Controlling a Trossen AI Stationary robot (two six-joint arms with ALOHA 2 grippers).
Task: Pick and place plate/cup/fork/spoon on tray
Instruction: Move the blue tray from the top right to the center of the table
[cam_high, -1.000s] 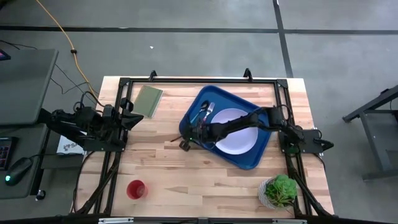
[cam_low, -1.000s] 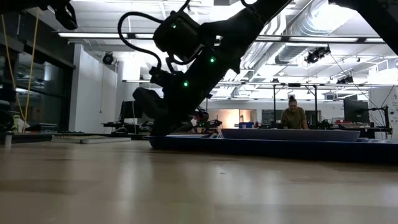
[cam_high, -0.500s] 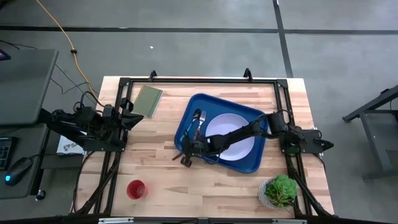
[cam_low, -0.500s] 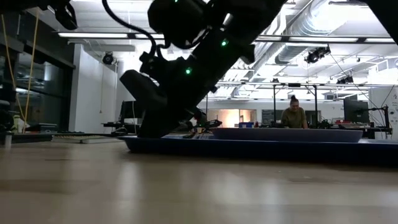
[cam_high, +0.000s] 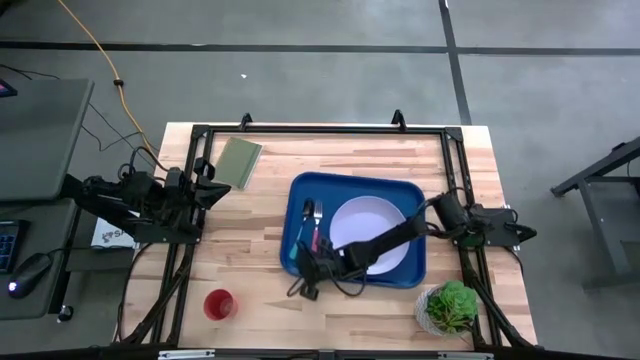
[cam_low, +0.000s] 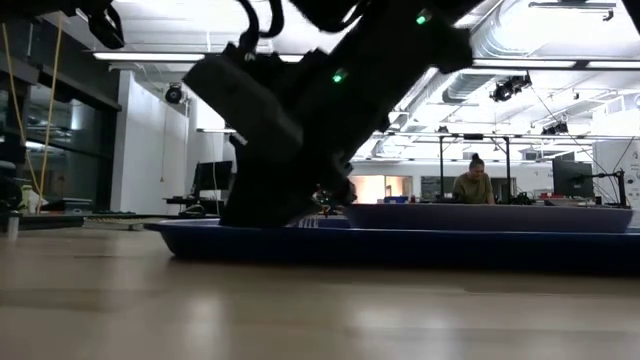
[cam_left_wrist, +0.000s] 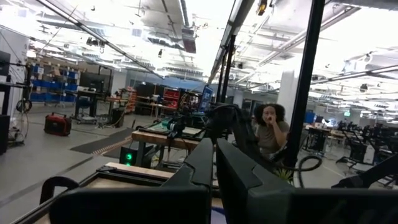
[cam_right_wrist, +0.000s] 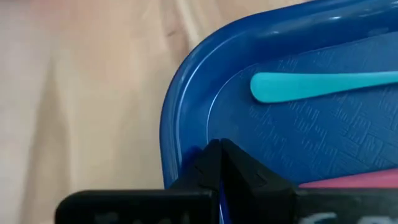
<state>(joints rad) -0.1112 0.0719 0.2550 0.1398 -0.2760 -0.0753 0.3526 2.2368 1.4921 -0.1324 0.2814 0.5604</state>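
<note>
- High view: the tray lies mid-table, holding the plate, fork and spoon; the cup stands well apart on the wood. The right gripper reaches the tray's near-left corner.
- Low view: tray rim under the dark arm.
- Left wrist view: left gripper with fingers together, empty.
- Right wrist view: fingers shut, tips against the inside of the tray rim; spoon handle inside.

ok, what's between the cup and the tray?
Only bare table, per the high view. The cup stands clear of the tray; the right gripper has its shut jaws against the inside of the tray's corner rim nearest the cup. Left gripper waits at the table's left edge.
</note>
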